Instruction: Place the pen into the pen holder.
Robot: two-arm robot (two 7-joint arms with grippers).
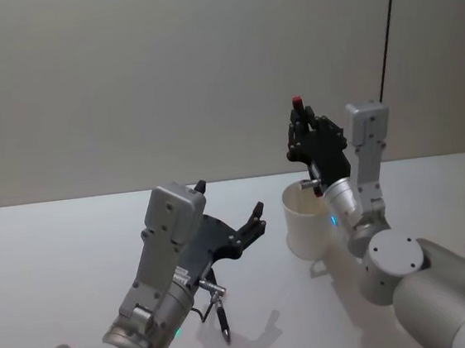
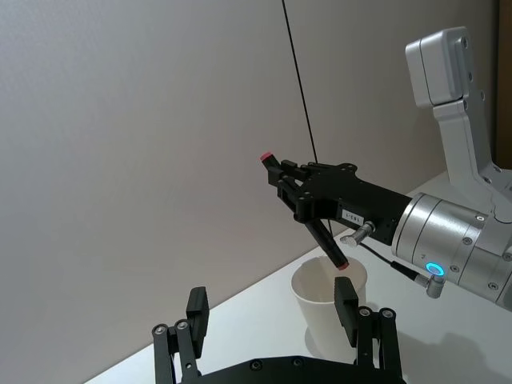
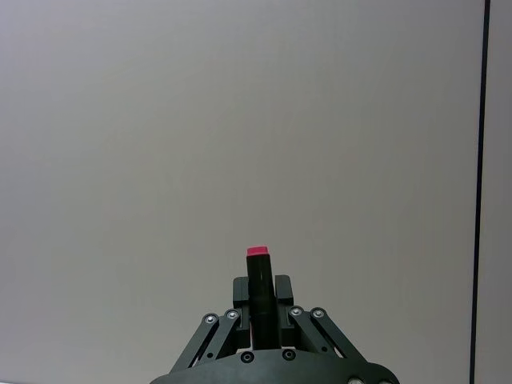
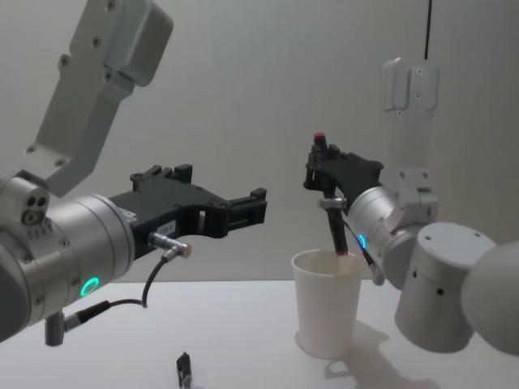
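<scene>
A black pen (image 1: pixel 297 103) with red ends is clamped in my right gripper (image 1: pixel 301 129), which is shut on its upper part. The pen (image 4: pixel 334 228) hangs slightly tilted, its lower tip (image 2: pixel 341 262) at the mouth of the pen holder (image 4: pixel 327 312), a plain white paper cup (image 1: pixel 307 224) standing on the table. The right wrist view has the pen's red top (image 3: pixel 258 253) sticking up between the fingers. My left gripper (image 1: pixel 231 199) hovers open and holding nothing to the left of the cup, a little above the table.
A second dark pen (image 1: pixel 221 308) lies on the white table (image 1: pixel 58 259) under my left arm, also low in the chest view as a dark pen (image 4: pixel 185 369). A grey wall stands behind, with a thin black cable (image 1: pixel 387 25) hanging at the right.
</scene>
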